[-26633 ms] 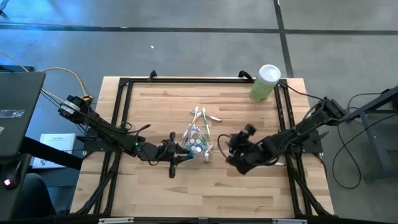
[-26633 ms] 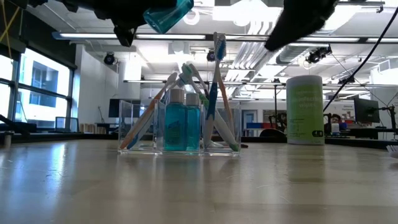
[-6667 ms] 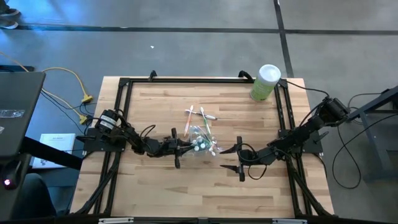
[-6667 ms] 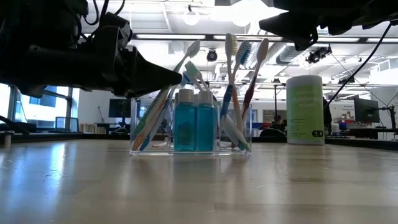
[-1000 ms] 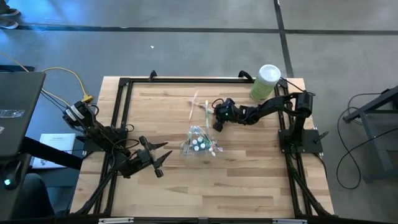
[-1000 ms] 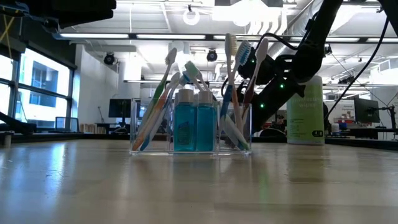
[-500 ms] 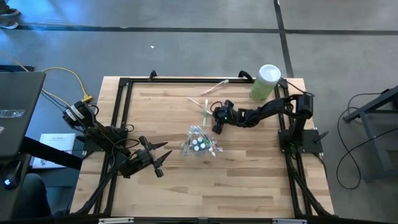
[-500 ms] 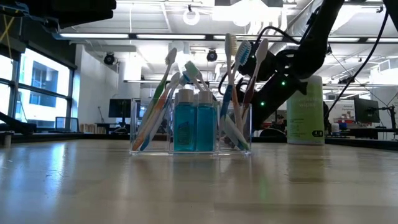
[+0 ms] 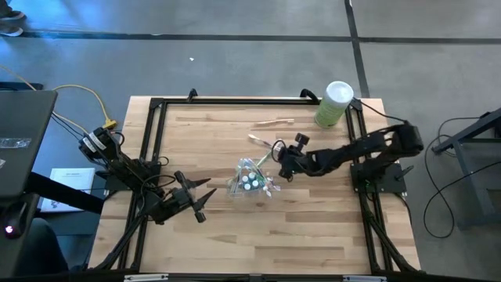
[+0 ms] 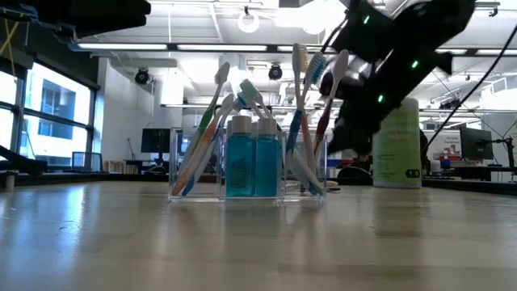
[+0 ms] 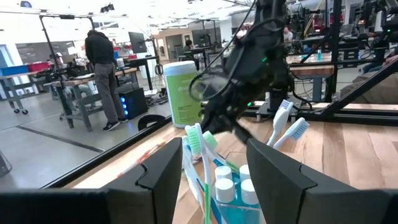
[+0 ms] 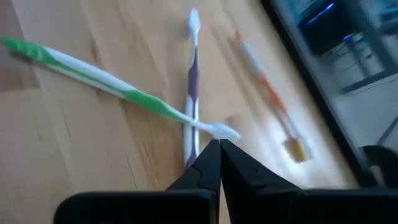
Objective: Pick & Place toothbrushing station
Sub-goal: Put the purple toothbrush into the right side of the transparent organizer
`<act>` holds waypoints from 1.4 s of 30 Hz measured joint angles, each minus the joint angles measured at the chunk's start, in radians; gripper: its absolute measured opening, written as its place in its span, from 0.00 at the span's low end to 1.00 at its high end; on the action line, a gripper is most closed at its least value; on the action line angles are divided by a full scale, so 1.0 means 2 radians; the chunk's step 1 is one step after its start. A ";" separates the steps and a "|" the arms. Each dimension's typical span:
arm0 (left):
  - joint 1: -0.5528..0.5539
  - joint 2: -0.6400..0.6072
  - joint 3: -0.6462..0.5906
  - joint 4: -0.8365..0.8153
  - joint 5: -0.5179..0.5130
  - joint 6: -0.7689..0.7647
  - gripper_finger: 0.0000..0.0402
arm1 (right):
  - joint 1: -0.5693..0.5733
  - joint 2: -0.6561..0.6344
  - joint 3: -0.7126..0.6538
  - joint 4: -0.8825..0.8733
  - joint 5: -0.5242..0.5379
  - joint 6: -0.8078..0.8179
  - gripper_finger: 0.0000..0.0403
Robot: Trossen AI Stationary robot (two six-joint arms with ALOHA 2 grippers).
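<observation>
The clear cup (image 9: 249, 182) stands mid-table on its base, with several toothbrushes leaning in it and four blue white-capped tubes (image 10: 245, 166). Three loose toothbrushes lie flat on the table beyond it: a green one (image 12: 106, 81) crossing a purple one (image 12: 193, 93), and an orange one (image 9: 274, 121) farther off. My right gripper (image 9: 282, 168) is shut and hovers above the table just right of the cup, pointing down toward the green brush's white end. My left gripper (image 9: 196, 200) is open and level at the near left, with the cup (image 11: 224, 186) in front of its fingers.
A tall pale-green canister (image 9: 335, 103) with a white lid stands at the far right corner. A black frame (image 9: 156, 106) runs along the table's edges. A person stands in the room behind, as the left wrist view shows.
My right gripper has moved from right of the cup toward the table's far side, sinking and rolling as it went. The loose toothbrushes behind the cup have shifted. The orange one has slid away toward the far right.
</observation>
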 joint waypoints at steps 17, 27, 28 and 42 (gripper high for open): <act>0.000 0.000 0.000 0.000 0.000 -0.057 0.43 | 0.034 -0.099 0.001 -0.029 -0.052 0.043 0.01; 0.000 0.000 0.000 0.000 0.000 -0.055 0.43 | -0.036 -0.099 0.001 -0.024 -0.162 0.064 0.14; 0.000 0.000 0.000 0.000 0.000 -0.055 0.43 | -0.039 -0.099 0.001 -0.024 -0.167 0.067 0.18; 0.000 0.000 0.000 0.000 -0.001 -0.054 0.43 | -0.079 -0.042 0.002 -0.064 -0.204 0.058 0.62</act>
